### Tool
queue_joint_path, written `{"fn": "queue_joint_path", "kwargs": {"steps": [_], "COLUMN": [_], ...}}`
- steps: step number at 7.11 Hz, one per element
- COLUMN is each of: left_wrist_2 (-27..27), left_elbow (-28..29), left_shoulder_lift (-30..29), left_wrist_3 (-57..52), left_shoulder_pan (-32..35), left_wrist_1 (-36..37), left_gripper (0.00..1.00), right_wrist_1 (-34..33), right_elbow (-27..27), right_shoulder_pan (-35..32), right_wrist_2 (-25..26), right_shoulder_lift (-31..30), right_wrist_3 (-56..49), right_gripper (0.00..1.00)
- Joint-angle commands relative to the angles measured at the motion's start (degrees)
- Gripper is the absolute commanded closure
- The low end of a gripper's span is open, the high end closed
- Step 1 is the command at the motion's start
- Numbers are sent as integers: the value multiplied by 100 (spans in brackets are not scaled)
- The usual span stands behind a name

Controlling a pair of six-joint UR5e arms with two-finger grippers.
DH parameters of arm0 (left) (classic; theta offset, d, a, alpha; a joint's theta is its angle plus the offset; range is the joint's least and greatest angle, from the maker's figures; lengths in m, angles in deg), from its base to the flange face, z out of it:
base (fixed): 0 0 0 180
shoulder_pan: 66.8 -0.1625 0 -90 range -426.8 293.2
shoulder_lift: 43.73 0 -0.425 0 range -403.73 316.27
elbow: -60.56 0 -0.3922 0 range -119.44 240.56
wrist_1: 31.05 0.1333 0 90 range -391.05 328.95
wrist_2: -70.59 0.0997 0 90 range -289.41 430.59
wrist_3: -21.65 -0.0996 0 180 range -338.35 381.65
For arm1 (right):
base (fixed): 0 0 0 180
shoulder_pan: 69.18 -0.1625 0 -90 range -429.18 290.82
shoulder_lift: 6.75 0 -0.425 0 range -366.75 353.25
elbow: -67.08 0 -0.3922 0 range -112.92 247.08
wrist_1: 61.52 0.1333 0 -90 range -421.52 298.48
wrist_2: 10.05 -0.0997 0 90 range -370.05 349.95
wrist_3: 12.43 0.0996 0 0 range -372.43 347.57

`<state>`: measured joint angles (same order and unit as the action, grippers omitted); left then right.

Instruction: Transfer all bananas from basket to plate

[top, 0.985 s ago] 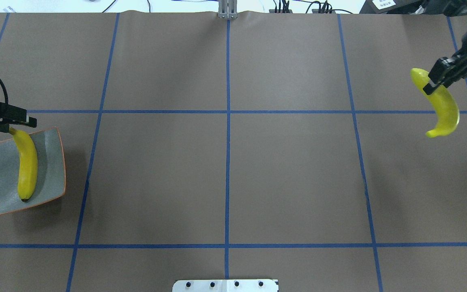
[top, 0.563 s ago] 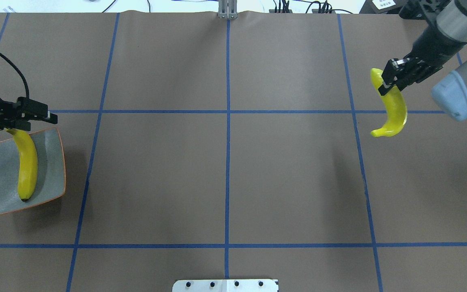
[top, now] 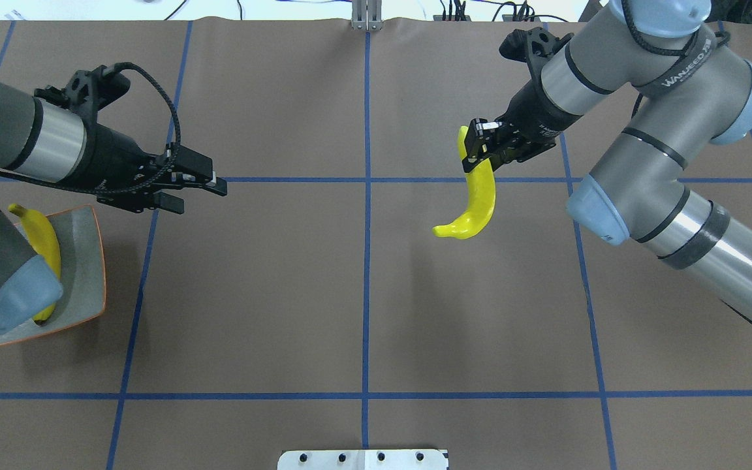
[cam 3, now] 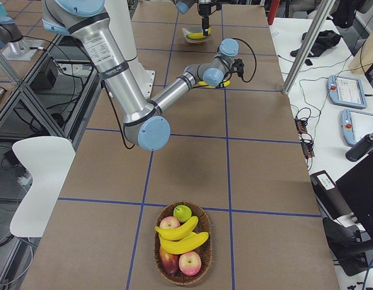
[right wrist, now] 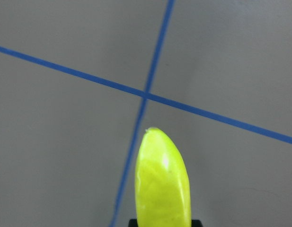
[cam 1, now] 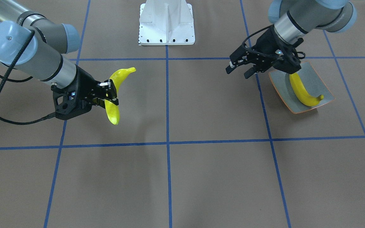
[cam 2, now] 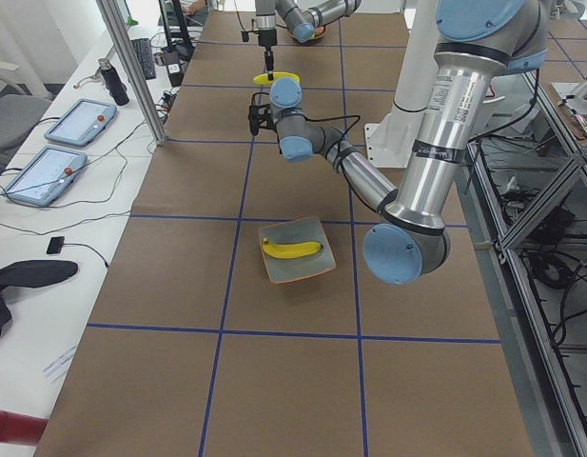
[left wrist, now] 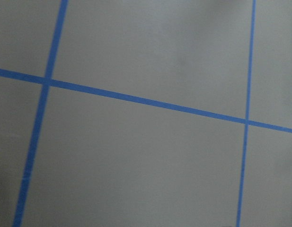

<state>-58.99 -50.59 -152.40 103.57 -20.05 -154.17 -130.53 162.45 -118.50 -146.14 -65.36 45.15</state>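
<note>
Step, as judged: second transfer. Right fingers [top: 477, 140] pinching carried banana [top: 478, 196], aloft near centre. Left fingers [top: 196, 175] spread, empty, beside plate [top: 85, 261] holding plated banana [top: 42, 235]. Basket [cam 3: 207, 241]: two basket bananas [cam 3: 180, 238]. Next: probably hand-over leftward, needing aligned fingers.

The table [top: 252, 294], covered in brown sheeting, is carrying a grid of blue tape lines [top: 366, 261] and the white robot base [cam 1: 166, 23], which is sitting at the middle of one long edge. The plate [cam 1: 316, 77] is lying on the brown surface well off to the base's left, as the robot counts sides, close beside a tape line without touching it. The basket [cam 3: 201, 214] is resting far out on the base's opposite side, near that end of the table.
</note>
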Motion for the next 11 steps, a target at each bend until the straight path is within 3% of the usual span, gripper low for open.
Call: {"fn": "queue_joint_path", "kwargs": {"steps": [1, 6, 9, 11], "left_wrist_2": [-6, 47, 47, 47], "left_elbow": [-3, 128, 260, 261], "left_shoulder_lift": [-461, -1059, -1289, -1289], "left_wrist_3": [184, 157, 184, 184], "left_shoulder_pan": [-297, -825, -1062, -1080], "left_wrist_1": [-10, -11, -81, -90], "left_gripper": [12, 12, 12, 12], "right_wrist_1": [931, 1257, 2337, 2768], "right_elbow": [-54, -36, -45, -54], "right_shoulder_pan": [351, 695, 1028, 1082], "right_wrist_2": [170, 231, 810, 829], "right_shoulder_lift": [139, 588, 562, 509], "right_wrist_3": [411, 420, 1305, 1553], "right_gripper": [100, 100, 100, 100]}}
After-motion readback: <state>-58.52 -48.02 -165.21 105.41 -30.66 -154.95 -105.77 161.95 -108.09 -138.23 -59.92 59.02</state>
